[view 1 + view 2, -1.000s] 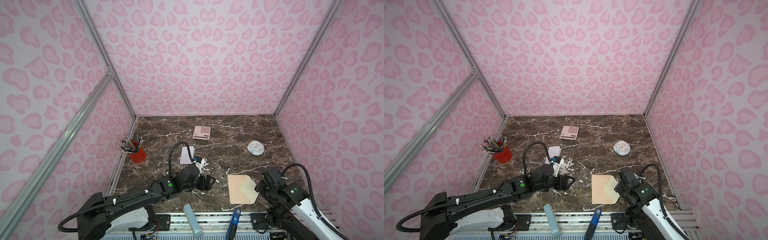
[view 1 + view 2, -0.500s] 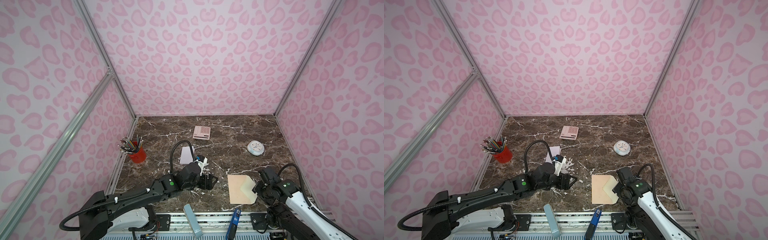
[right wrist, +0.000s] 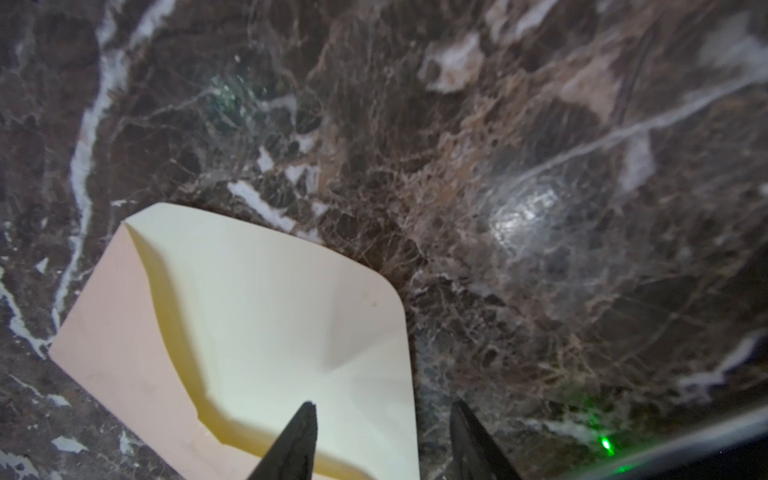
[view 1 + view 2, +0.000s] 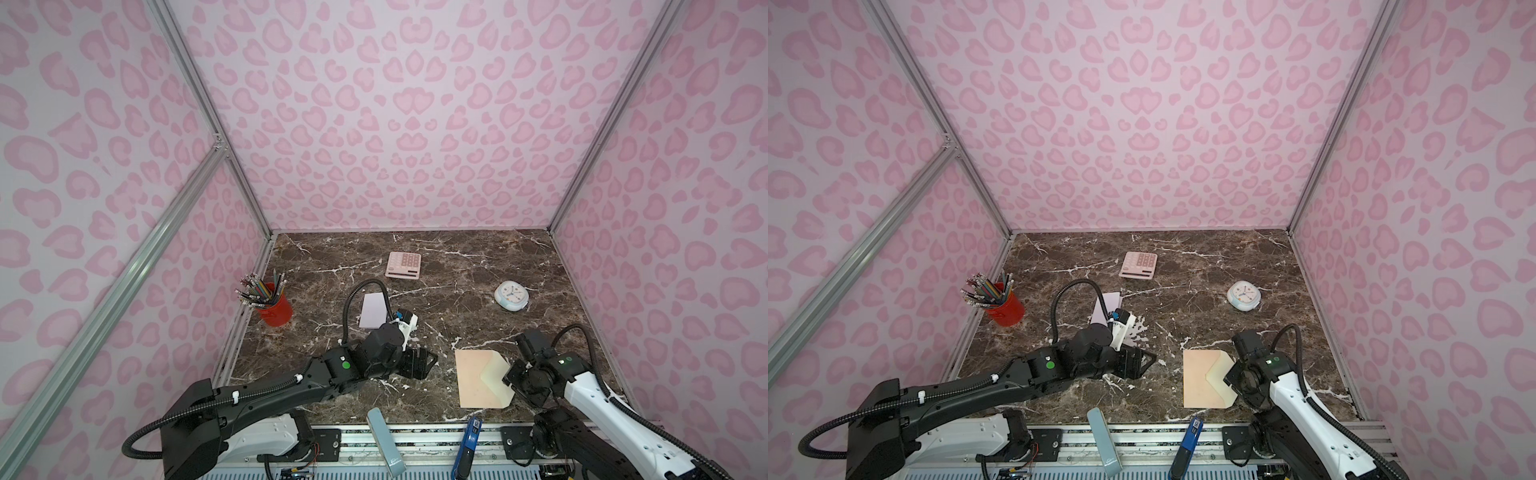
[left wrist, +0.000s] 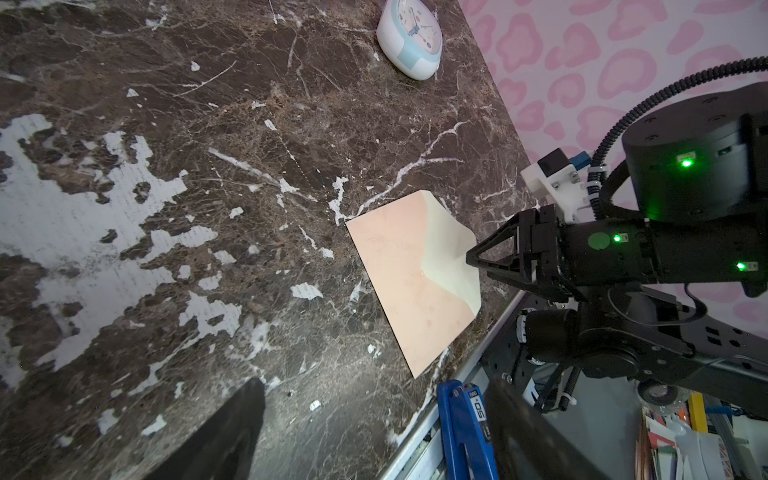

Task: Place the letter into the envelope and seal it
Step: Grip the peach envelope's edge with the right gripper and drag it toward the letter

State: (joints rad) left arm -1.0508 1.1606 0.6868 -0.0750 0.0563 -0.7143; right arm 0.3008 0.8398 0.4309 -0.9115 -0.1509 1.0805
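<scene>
The peach-tan envelope (image 4: 471,380) lies flat near the table's front right, and its cream flap (image 4: 494,370) is folded open toward the right. My right gripper (image 4: 508,376) is at the flap's tip. In the right wrist view it (image 3: 382,405) is open: one finger is over the flap (image 3: 291,316) and the other is past its edge, over the marble. The white letter (image 4: 372,311) lies mid-table, partly hidden behind my left arm's cable. My left gripper (image 4: 430,361) is open and empty, left of the envelope (image 5: 399,270) and pointing at it.
A pink calculator (image 4: 403,265) sits at the back, a small clock (image 4: 511,295) at the right, and a red cup of pencils (image 4: 274,309) at the left wall. A blue tool (image 4: 467,440) and a grey-blue bar (image 4: 384,440) rest on the front rail.
My right gripper has come down onto the flap's tip and its jaws have narrowed a little. My left gripper has edged right, toward the envelope.
</scene>
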